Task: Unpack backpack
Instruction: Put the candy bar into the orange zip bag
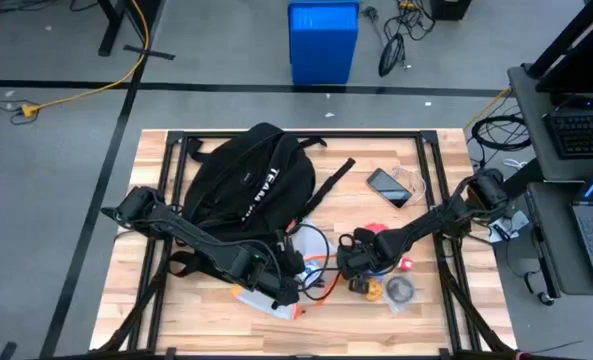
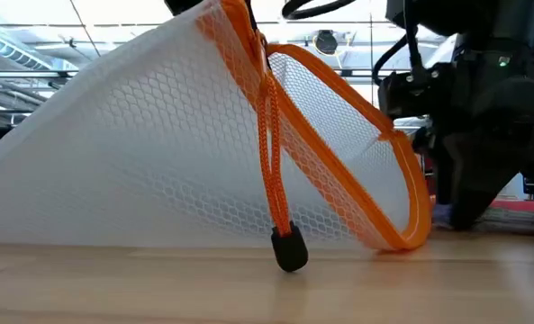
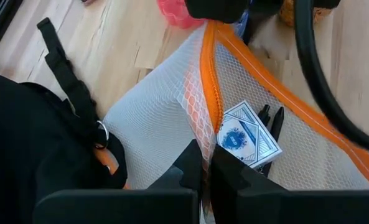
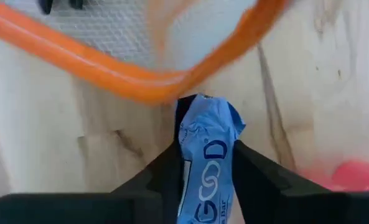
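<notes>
Backpack (image 1: 244, 178) lies at about 11 o'clock on the table (image 1: 436, 310), well behind the work. The left gripper (image 3: 204, 168) is clenched on the orange zipper edge of a white mesh pouch (image 3: 172, 118), probably to hold it up and open. Inside the pouch shows a blue card box (image 3: 246, 138). The right gripper (image 4: 206, 163), at 5 o'clock, grasps a blue snack bar (image 4: 204, 155) just beside the pouch mouth.

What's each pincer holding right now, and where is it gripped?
Right pincer clamps a blue snack bar wrapper around its middle. Left pincer pinches the white mesh pouch at its orange zipper seam.
</notes>
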Available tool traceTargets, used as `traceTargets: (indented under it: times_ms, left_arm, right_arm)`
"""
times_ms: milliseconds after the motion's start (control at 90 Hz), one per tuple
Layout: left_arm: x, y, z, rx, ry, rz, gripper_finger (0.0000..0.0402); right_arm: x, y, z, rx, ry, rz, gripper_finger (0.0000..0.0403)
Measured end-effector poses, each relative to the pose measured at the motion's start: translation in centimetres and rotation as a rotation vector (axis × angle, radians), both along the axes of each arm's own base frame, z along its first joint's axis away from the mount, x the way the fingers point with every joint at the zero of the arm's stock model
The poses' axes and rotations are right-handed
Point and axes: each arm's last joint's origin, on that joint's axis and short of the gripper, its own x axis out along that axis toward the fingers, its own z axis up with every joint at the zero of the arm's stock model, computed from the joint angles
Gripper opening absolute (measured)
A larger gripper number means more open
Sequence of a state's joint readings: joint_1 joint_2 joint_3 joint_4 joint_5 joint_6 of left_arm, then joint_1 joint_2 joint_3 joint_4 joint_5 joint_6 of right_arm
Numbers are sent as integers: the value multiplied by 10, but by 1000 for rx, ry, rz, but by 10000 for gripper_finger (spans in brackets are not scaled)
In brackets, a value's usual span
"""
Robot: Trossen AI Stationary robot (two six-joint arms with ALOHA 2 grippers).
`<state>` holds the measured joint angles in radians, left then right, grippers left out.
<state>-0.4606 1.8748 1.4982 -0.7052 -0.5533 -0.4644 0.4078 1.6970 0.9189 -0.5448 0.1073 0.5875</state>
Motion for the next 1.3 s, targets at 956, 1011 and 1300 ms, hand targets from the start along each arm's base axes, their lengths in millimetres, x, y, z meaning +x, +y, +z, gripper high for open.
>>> traceTargets:
  times_ms: [956, 1011, 1300]
  left_arm:
    - [1, -1, 1, -8, -16, 0, 0]
    - [2, 0, 1, -8, -16, 1, 0]
    - [2, 1, 1, -8, -17, 3, 0]
  right_arm:
    - [13, 34, 78, 155, -638, 216, 95]
    - [16, 31, 79, 127, -669, 207, 95]
    - [33, 18, 72, 36, -716, 193, 95]
